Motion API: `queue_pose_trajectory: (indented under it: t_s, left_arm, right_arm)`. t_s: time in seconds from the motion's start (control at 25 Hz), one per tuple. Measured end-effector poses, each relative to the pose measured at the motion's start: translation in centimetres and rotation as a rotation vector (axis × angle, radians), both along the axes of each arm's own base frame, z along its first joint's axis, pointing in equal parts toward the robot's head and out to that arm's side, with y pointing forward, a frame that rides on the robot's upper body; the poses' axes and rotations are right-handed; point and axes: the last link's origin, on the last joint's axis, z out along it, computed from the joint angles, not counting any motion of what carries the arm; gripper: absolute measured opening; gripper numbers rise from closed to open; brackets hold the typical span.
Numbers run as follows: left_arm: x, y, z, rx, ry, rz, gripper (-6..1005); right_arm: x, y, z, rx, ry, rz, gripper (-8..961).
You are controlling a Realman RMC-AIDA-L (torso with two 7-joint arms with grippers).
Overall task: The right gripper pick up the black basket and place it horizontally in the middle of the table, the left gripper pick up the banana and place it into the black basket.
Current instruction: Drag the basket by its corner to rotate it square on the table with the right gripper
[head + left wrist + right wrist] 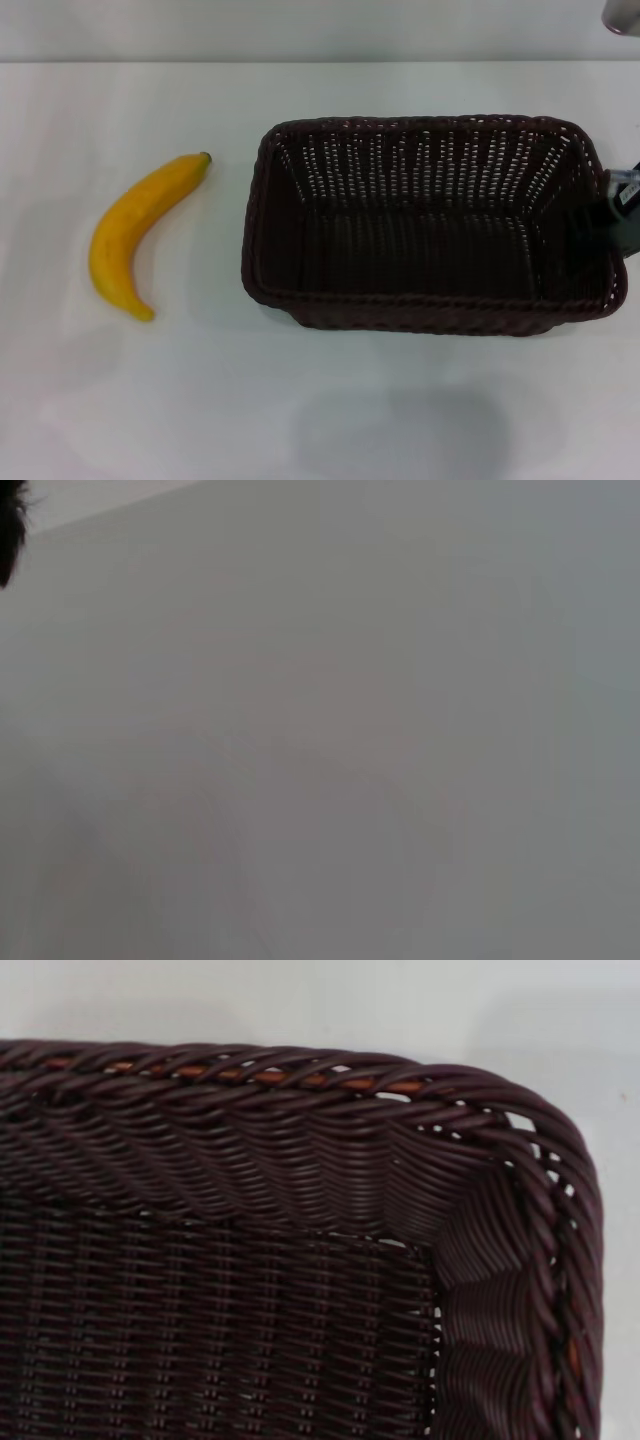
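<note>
Bare test bench or lab setup — plain white table (300, 400), pale blank wall behind.

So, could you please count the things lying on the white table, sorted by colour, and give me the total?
Yellow: 1, the curved yellow banana
Dark brown-black: 1, the rectangular woven wicker basket
Total: 2 things on the plain white table

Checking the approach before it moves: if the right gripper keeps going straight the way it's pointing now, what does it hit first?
Most likely the black basket: the right wrist view looks straight into one inside corner, its braided rim and woven floor filling the frame. The right gripper shows at the basket's right end. Depth is unclear.
</note>
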Motion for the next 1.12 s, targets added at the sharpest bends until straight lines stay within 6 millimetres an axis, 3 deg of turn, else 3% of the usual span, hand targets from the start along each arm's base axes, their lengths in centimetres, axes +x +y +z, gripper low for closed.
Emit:
queue_pose_trajectory:
  t_s: [0.48, 0.88, 1.12]
  left_arm:
    - [-0.1, -0.1, 0.1, 0.0, 0.002, 0.001, 862]
    - [-0.1, -0.4, -0.2, 0.0, 0.0, 0.003, 862]
    - [-0.1, -0.2, -0.2, 0.0, -0.009, 0.006, 862]
  right_arm:
    - [0.0, 0.6, -1.0, -0.049, 0.093, 0.077, 203]
    - [0.5, 1.3, 0.0, -0.009, 0.186, 0.052, 253]
    - [1.4, 1.2, 1.8, 0.045, 0.22, 0.053, 508]
